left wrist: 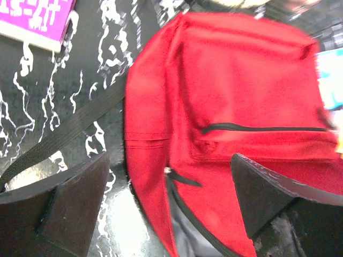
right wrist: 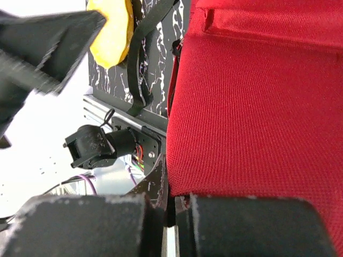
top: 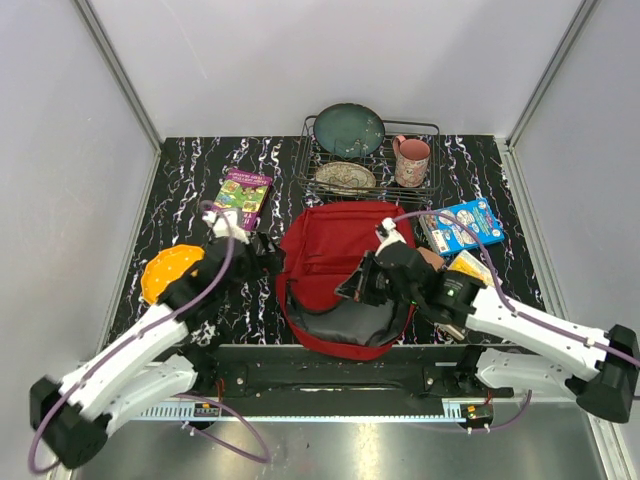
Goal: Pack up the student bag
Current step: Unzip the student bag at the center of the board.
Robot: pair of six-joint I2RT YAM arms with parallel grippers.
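Observation:
The red student bag [top: 335,250] lies flat in the middle of the table, its opening toward the arms, showing dark grey lining [top: 345,325]. My left gripper [top: 264,256] is open at the bag's left edge. In the left wrist view the left gripper [left wrist: 171,206] straddles the side seam and black zipper pull [left wrist: 179,176] of the bag [left wrist: 241,91] without touching. My right gripper [top: 358,285] is over the bag's near part. In the right wrist view the right gripper [right wrist: 172,201] is shut, pinching the edge of the red bag fabric [right wrist: 252,107].
A purple book [top: 243,195] lies at back left and a yellow-orange round object [top: 170,270] at left. A blue book [top: 462,225] and a yellow item [top: 470,265] lie right of the bag. A wire dish rack [top: 432,128] behind holds plates and a pink mug [top: 411,160].

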